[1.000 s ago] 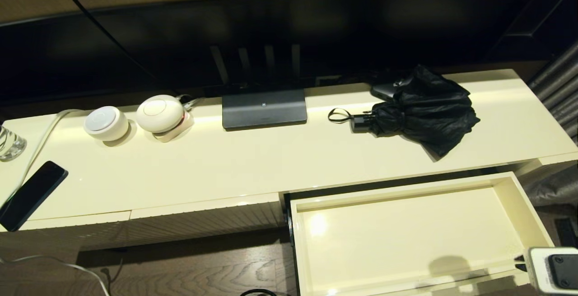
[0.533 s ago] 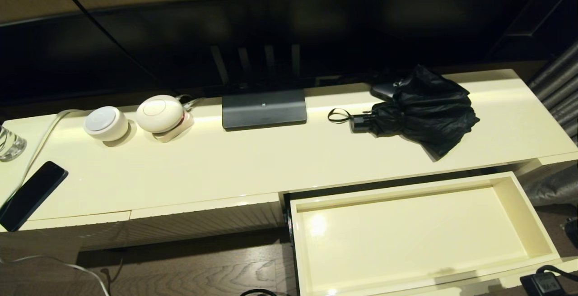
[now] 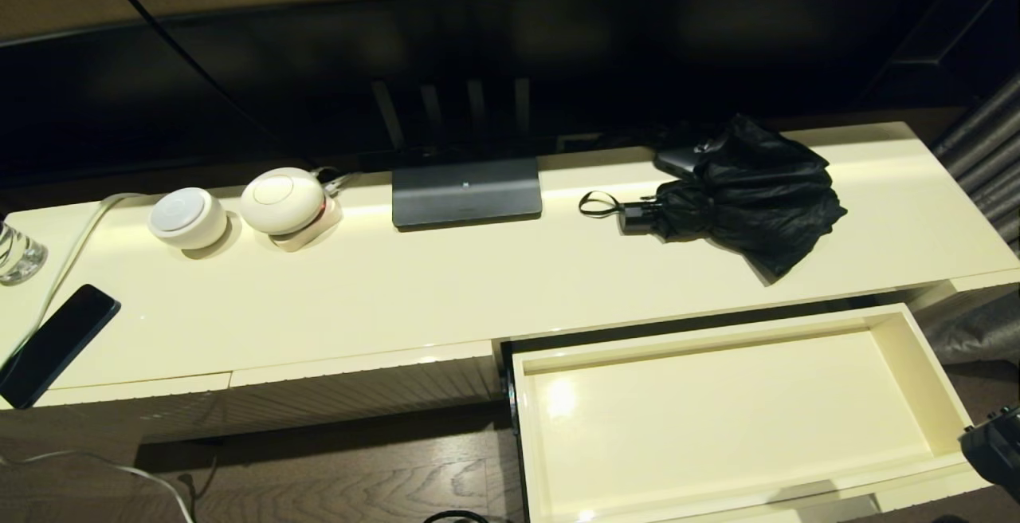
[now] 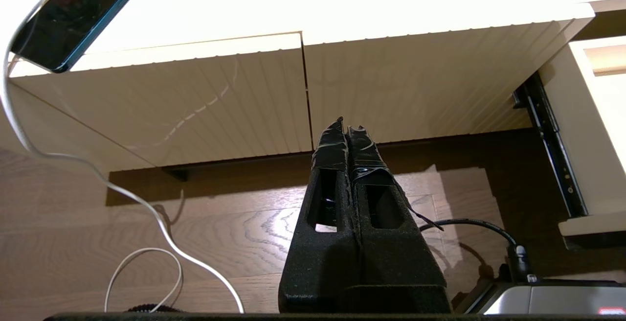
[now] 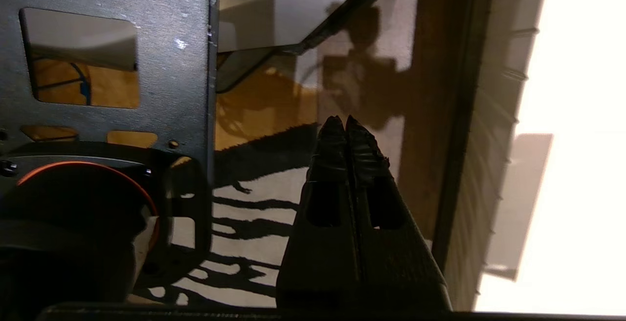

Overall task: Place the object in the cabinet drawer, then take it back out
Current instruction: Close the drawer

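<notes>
The black folding umbrella point(image 3: 741, 192) lies on the cream table point(image 3: 446, 284), at the far right part of it, with its bunchy fabric to the right and its short handle and thin loop pointing left. It touches no claw. Just behind its far edge a small dark thing shows, partly covered by the fabric.

The cabinet drawer point(image 3: 932, 363) is pulled out at the near right side, below the table edge, and its smooth cream interior holds nothing. The umbrella is well apart from it, on the table above and behind.

The right claw point(image 5: 346, 121) is low, beside the ribbed front of the drawer and over the floor; its two fingers are pressed together and hold nothing. In the head view only a dark piece of the right arm shows at the near right edge.

The left claw point(image 4: 348, 124) is also closed and holds nothing. It hangs low in front of the ribbed cream front panels point(image 4: 205, 101) at the left, above the wooden floor point(image 4: 146, 223).

On the left part of the table rest a dark phone point(image 3: 56, 344) with a white cable point(image 3: 68, 260), two white round devices point(image 3: 187, 218), and a glass point(image 3: 16, 252) at the far left edge. A dark flat stand point(image 3: 466, 192) sits in the middle, at the far side.
</notes>
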